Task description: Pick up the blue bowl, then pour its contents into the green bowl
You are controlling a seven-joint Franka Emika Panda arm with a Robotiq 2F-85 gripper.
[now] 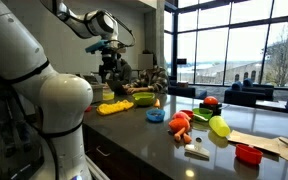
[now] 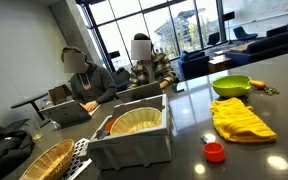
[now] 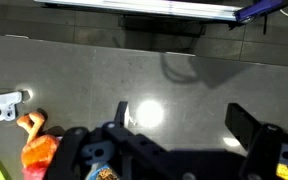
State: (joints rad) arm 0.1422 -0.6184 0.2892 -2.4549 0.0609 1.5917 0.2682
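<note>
Your gripper (image 1: pixel 109 68) hangs in the air above the far part of the dark counter (image 1: pixel 134 140). In the wrist view its two fingers (image 3: pixel 246 128) stand wide apart with only bare counter between them, clamped on nothing. Count in an exterior view: two green bowls (image 1: pixel 142 98), one blue bowl (image 1: pixel 156 115), two small red bowls (image 1: pixel 248 153), one yellow cloth (image 1: pixel 114 107), one lime-yellow rounded object (image 1: pixel 219 127), one orange-red toy (image 1: pixel 181 124). The blue bowl sits on the counter at about 5 o'clock from the far green bowl, near it but apart; what it holds you cannot tell at this size. The gripper is at about 11 o'clock from the green bowl, well above both bowls. The yellow cloth lies at 9 o'clock from the green bowl. The other outside camera shows the green bowl (image 2: pixel 231 85) at 12 o'clock from the yellow cloth (image 2: pixel 242 118), plus two woven baskets: one (image 2: pixel 134 122) inside a grey bin (image 2: pixel 134 150), one (image 2: pixel 44 160) loose at 8 o'clock from it. Two people sit behind. The wrist view has the toy at 8 o'clock and one small white object (image 3: pixel 6 104) at 9 o'clock.
</note>
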